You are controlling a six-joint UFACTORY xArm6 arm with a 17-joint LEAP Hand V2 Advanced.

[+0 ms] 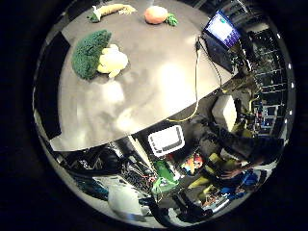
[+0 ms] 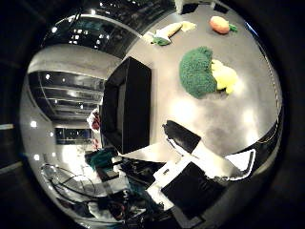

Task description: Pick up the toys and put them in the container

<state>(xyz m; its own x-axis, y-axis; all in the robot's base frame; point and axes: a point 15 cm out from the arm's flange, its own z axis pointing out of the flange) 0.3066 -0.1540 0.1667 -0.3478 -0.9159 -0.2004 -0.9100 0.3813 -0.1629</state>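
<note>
A green broccoli toy (image 1: 89, 52) lies on the grey table (image 1: 144, 87) with its yellow stalk to one side. An orange toy with a green tip (image 1: 157, 14) and a pale long toy with green leaves (image 1: 109, 11) lie near the table's far edge. In the right thumb side palm view, a black box-shaped container (image 2: 127, 103) stands on the table beside the broccoli toy (image 2: 196, 70). My right hand (image 2: 191, 167) is high above the table and away from the toys. Its fingers (image 2: 181, 136) look relaxed and hold nothing.
An open laptop (image 1: 221, 31) stands at a corner of the table, with a cable running across the tabletop. Beyond the table edge lie cluttered floor items and equipment (image 1: 178, 164). A dark panel (image 1: 48, 120) lies at another table edge.
</note>
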